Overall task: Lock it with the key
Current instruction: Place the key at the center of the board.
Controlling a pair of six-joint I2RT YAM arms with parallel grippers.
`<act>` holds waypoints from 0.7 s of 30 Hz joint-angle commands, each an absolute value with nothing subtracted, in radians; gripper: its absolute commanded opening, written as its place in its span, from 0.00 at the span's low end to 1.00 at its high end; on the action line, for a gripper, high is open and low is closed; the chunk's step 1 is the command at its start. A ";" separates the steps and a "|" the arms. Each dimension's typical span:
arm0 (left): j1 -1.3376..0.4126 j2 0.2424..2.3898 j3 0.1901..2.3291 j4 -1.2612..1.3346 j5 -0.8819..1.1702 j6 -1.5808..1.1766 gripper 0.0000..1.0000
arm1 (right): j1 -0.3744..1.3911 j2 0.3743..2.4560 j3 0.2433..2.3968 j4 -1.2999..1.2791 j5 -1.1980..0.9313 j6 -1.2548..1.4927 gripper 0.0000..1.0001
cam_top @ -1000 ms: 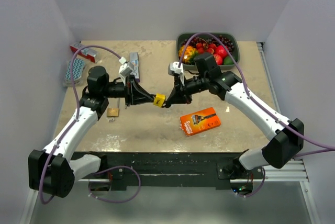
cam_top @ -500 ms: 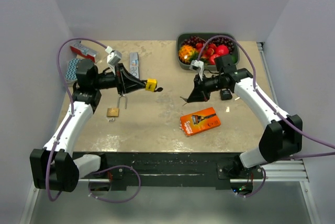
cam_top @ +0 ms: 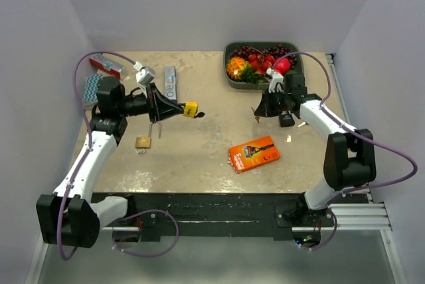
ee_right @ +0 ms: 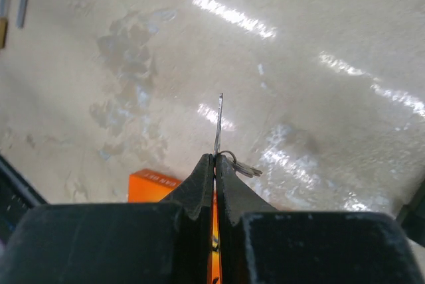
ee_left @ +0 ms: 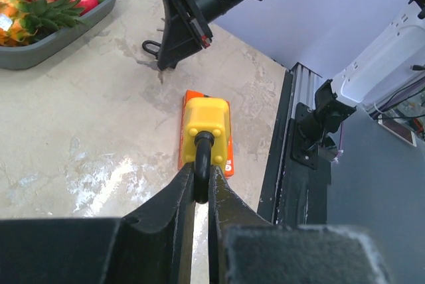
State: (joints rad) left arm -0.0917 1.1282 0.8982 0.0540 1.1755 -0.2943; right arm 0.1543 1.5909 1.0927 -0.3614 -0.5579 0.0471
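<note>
My left gripper [cam_top: 175, 110] is shut on the black shackle [ee_left: 201, 166] of a yellow padlock [cam_top: 191, 109], held above the table with its body [ee_left: 208, 127] pointing right. My right gripper [cam_top: 259, 112] is shut on a thin silver key [ee_right: 218, 125], seen edge-on, with a ring of spare keys [ee_right: 242, 165] hanging beside its fingertips. The right gripper [ee_left: 178, 30] is well to the right of the padlock, near the fruit tray. A second, brass padlock [cam_top: 143, 142] lies on the table below the left gripper; its open shackle shows in the right wrist view [ee_right: 14, 0].
A grey tray of fruit [cam_top: 294, 70] stands at the back right. An orange box [cam_top: 254, 154] lies in the middle right. A small black item [cam_top: 287, 120] lies by the right arm. Packets [cam_top: 106, 65] and a tube [cam_top: 170, 83] lie at the back left.
The two grippers were close together at the table's middle; they have drawn apart. The left went left with the yellow padlock, the right went back right towards the tray with the key.
</note>
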 commanded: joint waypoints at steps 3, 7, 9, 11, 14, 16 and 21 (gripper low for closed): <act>-0.084 1.104 0.939 -0.046 1.140 -0.189 0.00 | 0.150 1.687 1.114 -0.203 -0.339 0.123 0.00; -0.084 1.115 0.956 -0.116 1.123 -0.153 0.00 | 0.143 1.752 1.115 -0.190 -0.319 0.129 0.00; -0.086 1.123 0.960 -0.136 1.117 -0.146 0.00 | 0.138 1.769 1.111 -0.177 -0.327 0.147 0.00; -0.086 1.130 0.969 -0.169 1.108 -0.134 0.00 | 0.138 1.775 1.100 -0.160 -0.324 0.163 0.00; -0.086 1.135 0.974 -0.198 1.101 -0.126 0.00 | 0.138 1.796 1.106 -0.155 -0.337 0.166 0.00; -0.086 1.141 0.980 -0.218 1.092 -0.121 0.00 | 0.138 1.804 1.109 -0.155 -0.357 0.167 0.03; -0.084 1.155 0.989 -0.250 1.074 -0.127 0.00 | 0.138 1.810 1.132 -0.181 -0.396 0.157 0.32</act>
